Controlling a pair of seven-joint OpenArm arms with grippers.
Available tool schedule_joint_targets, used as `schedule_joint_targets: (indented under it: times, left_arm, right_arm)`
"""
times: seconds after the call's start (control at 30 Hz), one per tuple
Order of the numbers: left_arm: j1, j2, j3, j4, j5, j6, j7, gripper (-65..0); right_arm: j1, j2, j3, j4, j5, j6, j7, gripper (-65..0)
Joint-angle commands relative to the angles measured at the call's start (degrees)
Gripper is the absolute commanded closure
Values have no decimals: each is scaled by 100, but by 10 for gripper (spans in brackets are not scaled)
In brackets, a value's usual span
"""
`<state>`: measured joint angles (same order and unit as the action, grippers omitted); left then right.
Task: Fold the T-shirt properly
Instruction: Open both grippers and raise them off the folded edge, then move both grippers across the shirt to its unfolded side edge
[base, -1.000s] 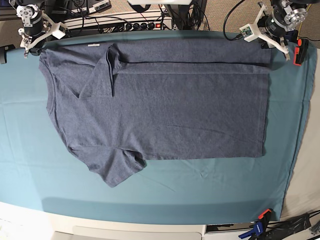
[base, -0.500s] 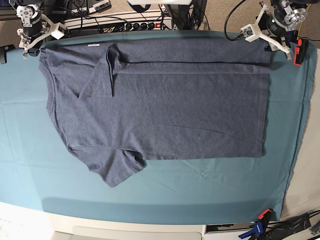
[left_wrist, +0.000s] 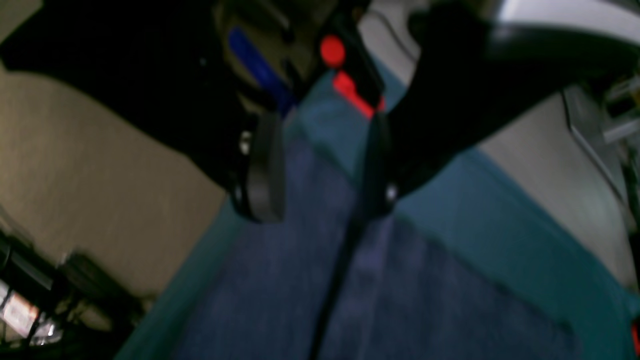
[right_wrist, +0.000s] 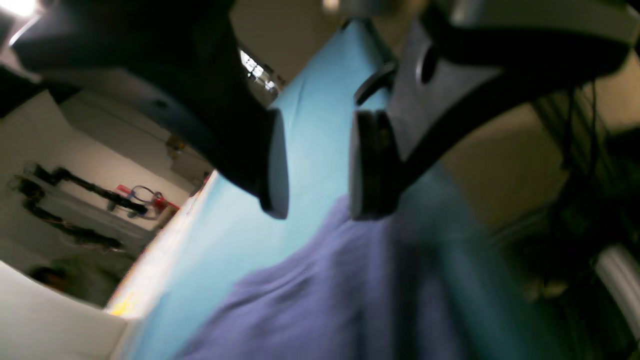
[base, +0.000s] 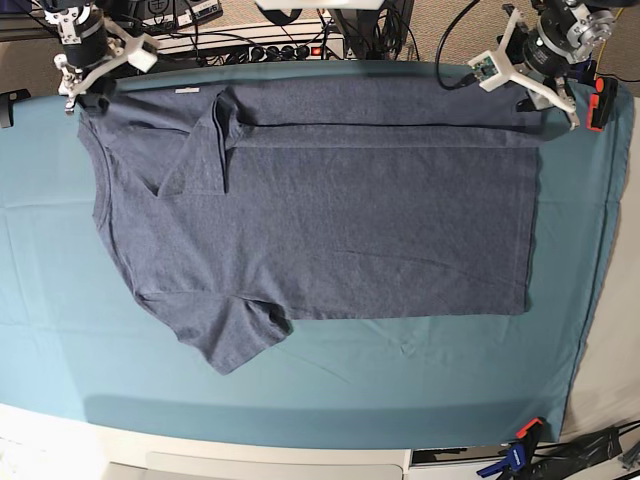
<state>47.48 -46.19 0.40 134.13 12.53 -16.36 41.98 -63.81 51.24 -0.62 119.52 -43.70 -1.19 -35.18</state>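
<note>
Risk: both grippers, left (left_wrist: 320, 170) and right (right_wrist: 317, 165), parted, gripping nothing; far-edge fold on T-shirt (base: 330, 220) could slip open.

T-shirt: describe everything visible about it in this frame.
The T-shirt is heathered slate-blue, soft knit, lying flat on the teal tablecloth, neck toward the base view's left, hem toward its right. Its far long edge is folded inward as a band, with that side's sleeve tucked diagonally over the chest. The near sleeve sticks out unfolded. No lettering shows. Neither end effector holds it.
</note>
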Motion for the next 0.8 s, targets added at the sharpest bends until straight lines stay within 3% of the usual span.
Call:
schedule_joint_targets:
  times: [0.0,0.13,0.3,0.6,0.77]
  left_arm:
    - [26,-63,-33,87,26,107,-101,-275]
    - [-7,-66,-35,87,31,160,-144,-275]
    - [-254,-66,-247,87,-90,343,-260,-275]
    - [-761,-66,-1237,87,-1464,321,-605,-275]
    - [-866,-66,-1357,87,-1856,304,-837,-275]
  right_arm:
    - [-31,66,63,216,-168,-238,-17,-215]
    - [81,57,63,675,-391,-815,-50,-215]
    - [811,-385,74,927,-245,-1054,-83,-215]
    - [2277,-1563,72,927,879,-1115,195,-215]
    - [2811,-1934,72,925,1851,-1322,494,-215]
